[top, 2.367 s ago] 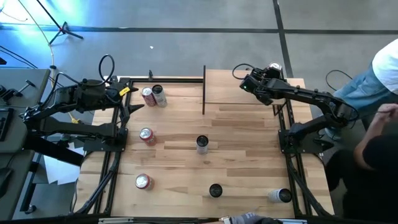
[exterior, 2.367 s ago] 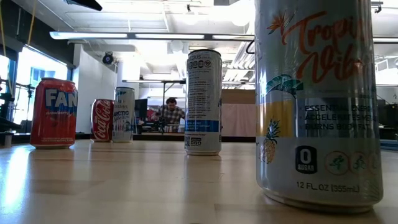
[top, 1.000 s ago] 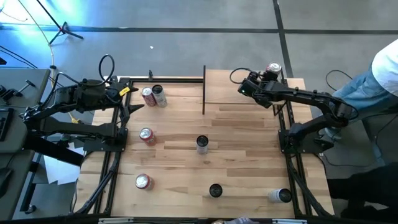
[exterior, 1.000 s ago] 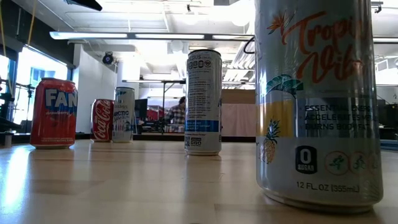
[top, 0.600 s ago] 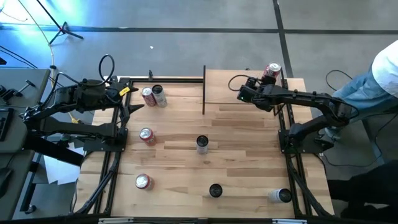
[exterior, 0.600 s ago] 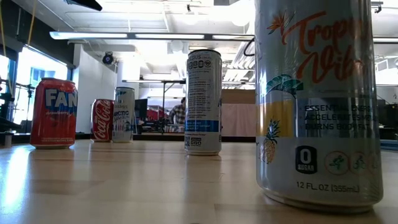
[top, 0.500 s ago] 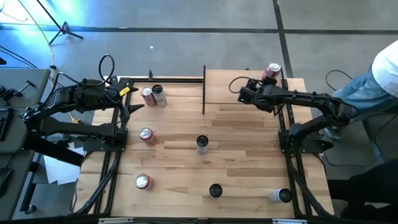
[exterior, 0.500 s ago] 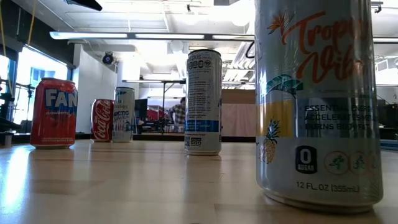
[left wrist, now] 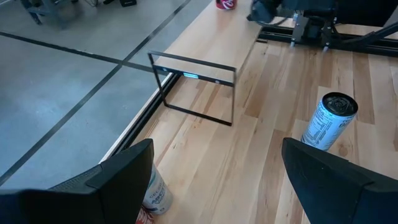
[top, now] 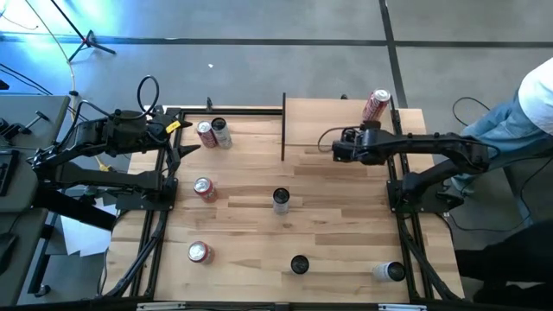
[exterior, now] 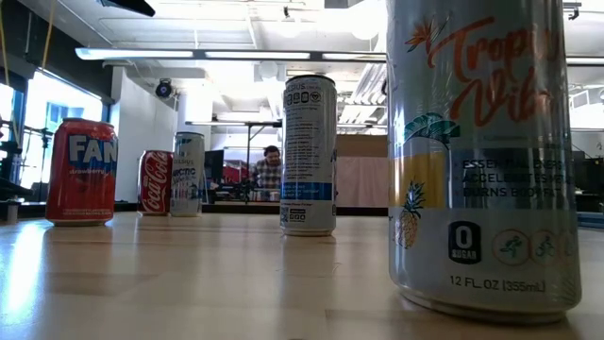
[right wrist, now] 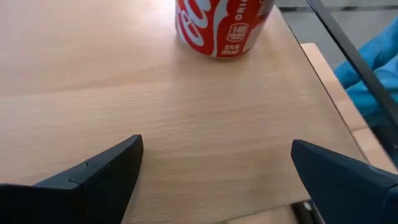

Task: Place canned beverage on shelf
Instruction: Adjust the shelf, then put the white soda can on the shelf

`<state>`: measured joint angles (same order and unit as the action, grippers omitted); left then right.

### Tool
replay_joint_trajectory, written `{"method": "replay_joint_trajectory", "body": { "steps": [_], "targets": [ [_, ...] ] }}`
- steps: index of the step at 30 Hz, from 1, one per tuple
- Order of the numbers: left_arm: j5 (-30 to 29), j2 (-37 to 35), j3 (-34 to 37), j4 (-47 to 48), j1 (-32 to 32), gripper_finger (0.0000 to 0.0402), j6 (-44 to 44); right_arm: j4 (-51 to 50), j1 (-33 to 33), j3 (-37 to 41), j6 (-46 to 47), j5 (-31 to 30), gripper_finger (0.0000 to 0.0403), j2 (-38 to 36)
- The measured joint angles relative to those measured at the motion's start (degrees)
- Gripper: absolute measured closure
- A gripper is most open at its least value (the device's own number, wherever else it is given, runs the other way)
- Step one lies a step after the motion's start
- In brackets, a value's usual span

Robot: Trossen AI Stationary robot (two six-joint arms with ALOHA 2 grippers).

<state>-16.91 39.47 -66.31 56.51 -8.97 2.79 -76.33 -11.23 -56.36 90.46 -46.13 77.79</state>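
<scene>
A red Coca-Cola can (top: pixel 378 104) stands on its base on the shelf (top: pixel 320 117), near the board's far right corner. The right wrist view shows the can (right wrist: pixel 221 28) upright on the light wood board (right wrist: pixel 186 112). My right gripper (top: pixel 366 131) hovers open over the shelf on the can's near side, pointing at it and slanting down, its fingers (right wrist: pixel 106 168) apart and touching nothing. My left gripper (top: pixel 186 142) waits open at the table's far left, with nothing between its fingers (left wrist: pixel 112 180).
Several more cans stand on the tabletop: a pair (top: pixel 212 132) at the far left, a red one (top: pixel 204 188), a tall one (top: pixel 281 199), a red one (top: pixel 200 252), a dark-topped one (top: pixel 299 264), a silver one (top: pixel 390 271). A person (top: pixel 536 112) stands at the right.
My right gripper has drawn back from the red can toward the table's near edge, staying open and rolling as it went. The can now shows more fully, standing alone on the shelf.
</scene>
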Motion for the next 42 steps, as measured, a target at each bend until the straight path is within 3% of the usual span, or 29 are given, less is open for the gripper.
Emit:
{"method": "replay_joint_trajectory", "body": {
  "steps": [7, 13, 23, 31, 42],
  "targets": [
    [0.0, 0.0, 0.0, 0.0, 0.0, 0.0067, 0.0, -5.6, 6.0, 0.1, 6.6, 4.1, 0.0004, -6.5],
    [0.0, 0.0, 0.0, 0.0, 0.0, 0.0067, 0.0, -7.7, 6.9, 0.1, 10.0, -1.2, 0.0004, -9.4],
    [0.0, 0.0, 0.0, 0.0, 0.0, 0.0067, 0.0, -4.2, 12.2, 0.2, 11.9, 11.2, 0.0011, -12.4],
    [0.0, 0.0, 0.0, 0.0, 0.0, 0.0067, 0.0, -4.4, 20.7, 0.2, 12.9, 20.1, 0.0062, -12.4],
    [0.0, 0.0, 0.0, 0.0, 0.0, 0.0067, 0.0, 0.9, 30.3, 0.2, 14.4, 23.0, 0.0133, -13.1]
  ]
}}
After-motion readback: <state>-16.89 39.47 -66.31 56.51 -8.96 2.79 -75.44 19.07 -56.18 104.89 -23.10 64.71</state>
